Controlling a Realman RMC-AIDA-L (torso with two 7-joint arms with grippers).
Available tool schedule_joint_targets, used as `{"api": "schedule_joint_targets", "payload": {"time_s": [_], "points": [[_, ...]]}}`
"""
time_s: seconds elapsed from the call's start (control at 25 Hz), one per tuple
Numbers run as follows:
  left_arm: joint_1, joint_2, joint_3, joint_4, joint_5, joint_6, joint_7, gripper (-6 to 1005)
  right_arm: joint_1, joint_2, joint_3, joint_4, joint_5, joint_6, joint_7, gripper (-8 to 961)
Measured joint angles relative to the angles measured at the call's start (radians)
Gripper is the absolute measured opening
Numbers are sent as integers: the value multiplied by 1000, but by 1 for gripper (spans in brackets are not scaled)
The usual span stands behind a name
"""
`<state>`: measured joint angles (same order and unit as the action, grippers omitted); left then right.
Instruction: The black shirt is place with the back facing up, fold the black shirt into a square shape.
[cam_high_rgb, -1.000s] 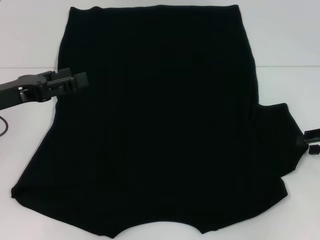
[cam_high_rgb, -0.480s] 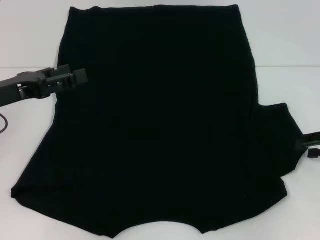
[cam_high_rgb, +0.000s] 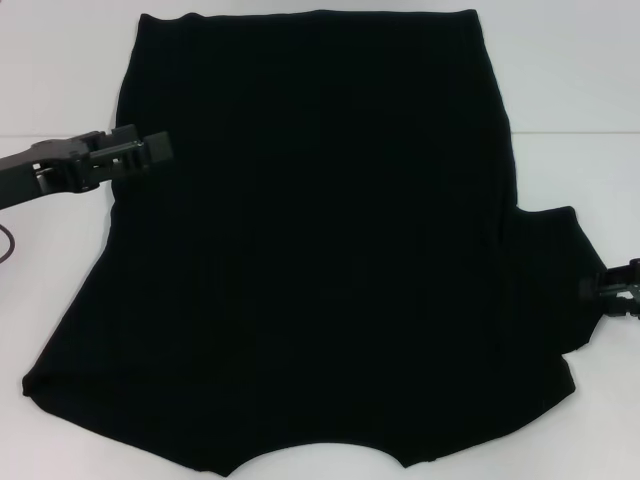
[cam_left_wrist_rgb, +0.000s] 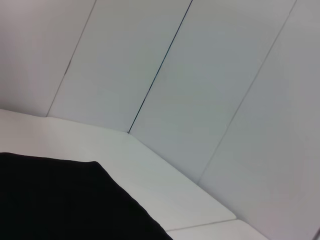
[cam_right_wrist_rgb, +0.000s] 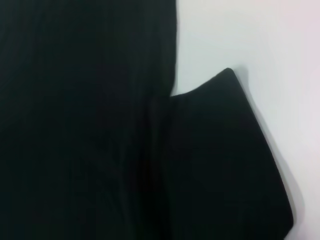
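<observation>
Black shirt (cam_high_rgb: 310, 240) spread flat; right sleeve (cam_high_rgb: 555, 285) to be folded inward. Right gripper (cam_high_rgb: 618, 291) at frame right, fingers apart at sleeve edge; left gripper (cam_high_rgb: 150, 150) at left, closure unclear.

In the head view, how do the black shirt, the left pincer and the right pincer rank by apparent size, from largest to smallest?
1. black shirt
2. left pincer
3. right pincer, though the picture's edge cuts it off, so its true size is unsure.
</observation>
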<state>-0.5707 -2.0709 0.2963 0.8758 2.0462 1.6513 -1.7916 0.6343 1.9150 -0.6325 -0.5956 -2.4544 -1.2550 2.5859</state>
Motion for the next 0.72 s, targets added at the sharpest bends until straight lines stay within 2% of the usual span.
{"api": "schedule_joint_targets", "payload": {"time_s": [0.36,0.56,0.72], "points": [[-1,0,3,0,0,-10,0,785,-4,1,3,-7,0,-24,7,547],[-1,0,1,0,-1,-10,0,785,-6,-7,2,-6,0,-40,10,547],[0,0,0,0,-12,-10,0,785,-4,0,0,-3,0,-16,10,547]]}}
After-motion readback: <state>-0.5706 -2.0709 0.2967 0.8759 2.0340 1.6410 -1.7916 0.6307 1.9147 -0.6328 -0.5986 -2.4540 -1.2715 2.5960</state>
